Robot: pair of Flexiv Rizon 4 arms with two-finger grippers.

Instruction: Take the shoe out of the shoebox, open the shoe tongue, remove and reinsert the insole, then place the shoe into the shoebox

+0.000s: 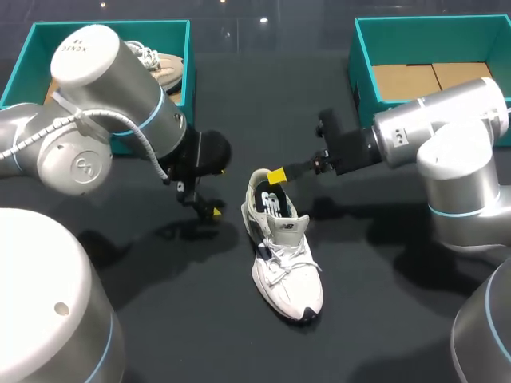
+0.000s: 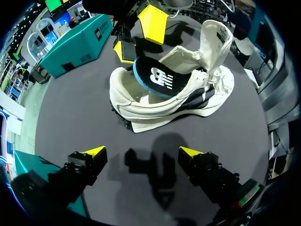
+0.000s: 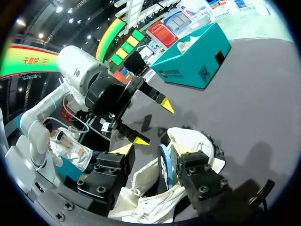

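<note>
Right wrist view: right claw (image 3: 151, 157), fingers apart, straddles the insole's (image 3: 164, 169) raised heel end. It looks thin, floppy and light; I'd pinch that edge gently. Shoe (image 1: 281, 247) lies mid table (image 1: 383, 319). Left claw (image 2: 141, 153), apart and empty, hovers left.

1. Left arm (image 1: 112, 104) sits right across the left shoebox (image 1: 186, 56). Most of the box is covered, and the second shoe (image 1: 164, 68) inside peeks out only as a beige sliver
2. Over at the right shoebox (image 1: 431, 44), the picture's edge cuts it off and the right arm (image 1: 447, 120) blocks its near corner
3. Insole (image 2: 155, 77): only the heel end is in sight, the front is buried inside the shoe (image 2: 155, 115)
4. From the right wrist, much of the shoe is lost behind that arm's own black hardware
</note>
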